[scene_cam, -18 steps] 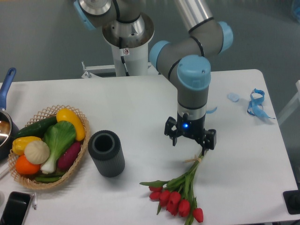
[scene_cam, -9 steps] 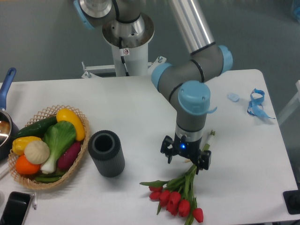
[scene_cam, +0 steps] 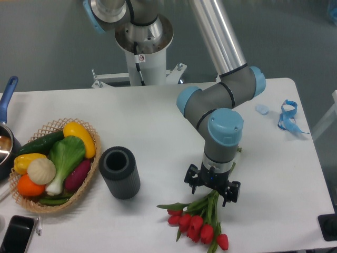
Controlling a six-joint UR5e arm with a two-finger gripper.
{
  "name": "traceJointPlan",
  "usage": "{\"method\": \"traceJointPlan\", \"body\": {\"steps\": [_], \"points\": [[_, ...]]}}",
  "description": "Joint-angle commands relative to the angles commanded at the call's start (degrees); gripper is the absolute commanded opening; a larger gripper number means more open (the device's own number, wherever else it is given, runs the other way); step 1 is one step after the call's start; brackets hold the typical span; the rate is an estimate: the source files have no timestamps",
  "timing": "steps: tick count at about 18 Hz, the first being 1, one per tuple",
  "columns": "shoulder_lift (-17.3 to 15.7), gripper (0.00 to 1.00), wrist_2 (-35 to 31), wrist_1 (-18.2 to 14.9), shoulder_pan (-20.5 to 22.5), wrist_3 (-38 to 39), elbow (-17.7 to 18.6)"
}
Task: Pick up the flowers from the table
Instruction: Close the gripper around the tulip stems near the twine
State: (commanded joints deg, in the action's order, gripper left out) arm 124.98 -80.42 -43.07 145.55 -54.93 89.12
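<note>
The flowers (scene_cam: 198, 225), red tulips with long green stems, lie on the white table (scene_cam: 158, 113) near its front edge, blooms toward the front. The stems run up and right under my gripper (scene_cam: 212, 192). The gripper points straight down over the middle of the stems, low above the table. Its jaws look spread to either side of the stems, and the fingertips are visible below the wrist. The pale band on the stems is hidden by the gripper.
A dark ribbed cylinder (scene_cam: 119, 172) stands left of the flowers. A wicker basket (scene_cam: 90, 133) of vegetables sits at the left, beside a pot (scene_cam: 6, 141) and a phone (scene_cam: 16, 235). Blue ribbon strips (scene_cam: 287, 117) lie at the far right.
The gripper has moved toward the front along the stems and lower, from above the stem ends to over the middle of the stems. The flowers have not moved.
</note>
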Motion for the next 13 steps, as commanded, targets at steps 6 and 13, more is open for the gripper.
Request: {"method": "traceJointPlan", "body": {"steps": [6,13], "points": [[1.1,1.0,-0.2,0.0,0.0,-1.9,-0.1],[3.0,1.0,-0.9,0.1,-0.4,-1.8,-0.6]]}}
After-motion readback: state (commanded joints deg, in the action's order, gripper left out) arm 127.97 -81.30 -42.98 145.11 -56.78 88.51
